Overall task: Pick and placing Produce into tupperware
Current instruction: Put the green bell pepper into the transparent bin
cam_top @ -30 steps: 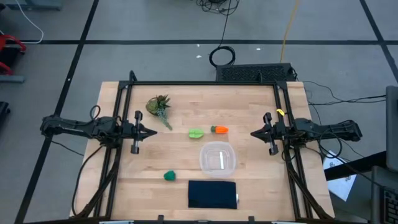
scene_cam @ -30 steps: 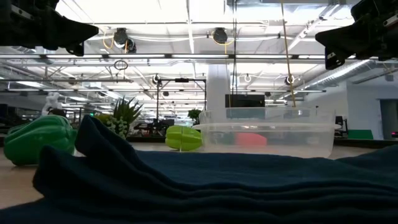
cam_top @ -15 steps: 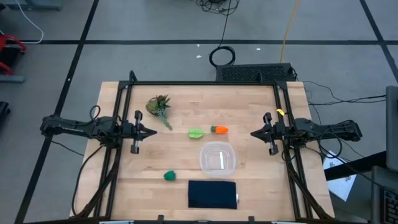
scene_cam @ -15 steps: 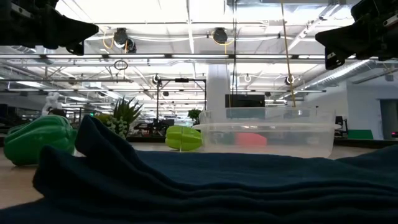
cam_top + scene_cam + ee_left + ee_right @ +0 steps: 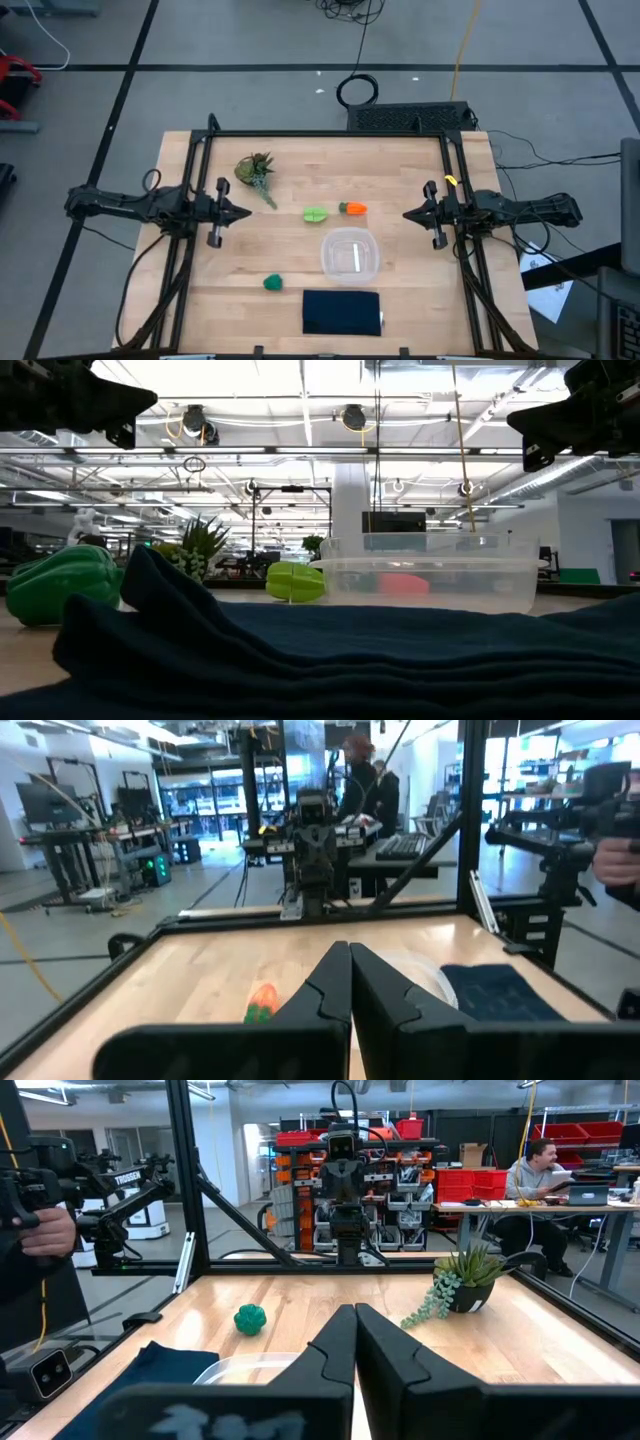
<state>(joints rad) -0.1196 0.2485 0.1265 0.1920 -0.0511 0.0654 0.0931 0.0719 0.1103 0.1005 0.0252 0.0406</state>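
The clear tupperware (image 5: 350, 254) stands on the table's middle right, also seen in the low view (image 5: 430, 572). The lime-green piece (image 5: 315, 214) and the orange carrot (image 5: 352, 208) lie on the wood just beyond it. The dark green lump (image 5: 272, 283) rests near the front, left of the tupperware (image 5: 250, 1319). My left gripper (image 5: 248, 213) is shut and hovers at the left edge, fingertips together (image 5: 350, 952). My right gripper (image 5: 407, 214) is shut and hovers at the right edge (image 5: 355, 1312). Both are above the table and touch nothing.
A dark navy folded cloth (image 5: 342, 312) lies at the near edge in front of the tupperware. A leafy plant sprig in a small pot (image 5: 255, 172) stands at the far left. Black frame rails (image 5: 195, 170) run along both sides. A person sits beyond the table (image 5: 535, 1175).
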